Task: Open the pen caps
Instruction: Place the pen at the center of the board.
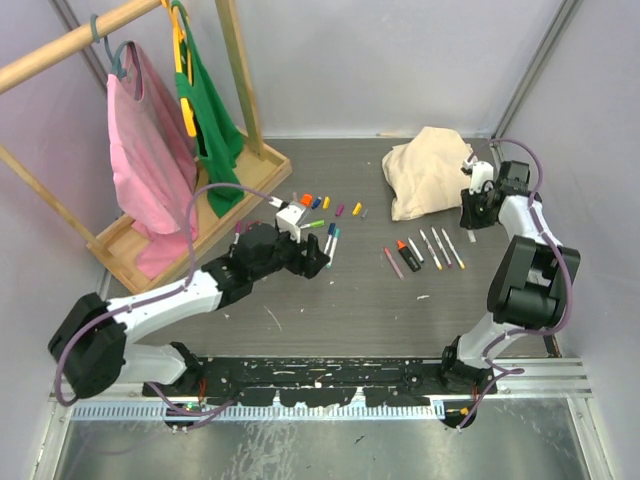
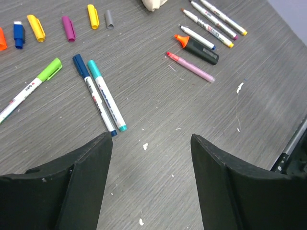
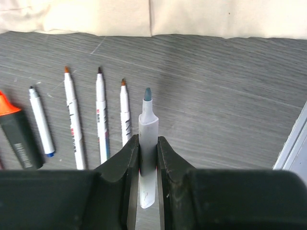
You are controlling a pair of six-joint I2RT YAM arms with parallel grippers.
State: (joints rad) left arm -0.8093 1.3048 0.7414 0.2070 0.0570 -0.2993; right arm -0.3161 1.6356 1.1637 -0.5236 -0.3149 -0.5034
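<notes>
Several loose pen caps lie in a row on the grey table: blue (image 2: pixel 18 34), yellow (image 2: pixel 36 28), purple (image 2: pixel 68 28), a second yellow (image 2: pixel 93 16) and grey (image 2: pixel 110 19). Three pens below them still wear caps: green (image 2: pixel 50 70), dark blue (image 2: pixel 79 64) and teal (image 2: pixel 94 68). My left gripper (image 2: pixel 151 136) hovers open over bare table just left of the dark blue and teal pens, nothing between its fingers. My right gripper (image 3: pixel 147 140) is shut on a white uncapped marker (image 3: pixel 147 120) with a grey-blue tip, held above the table at the right (image 1: pixel 470 213).
Uncapped white pens (image 3: pixel 100 115) lie side by side with a black highlighter (image 2: pixel 202 51) with an orange tip and a pink pen (image 2: pixel 192 67). A beige cloth bag (image 1: pixel 425 172) sits at the back right. A wooden clothes rack (image 1: pixel 150 150) with pink and green garments stands at the left.
</notes>
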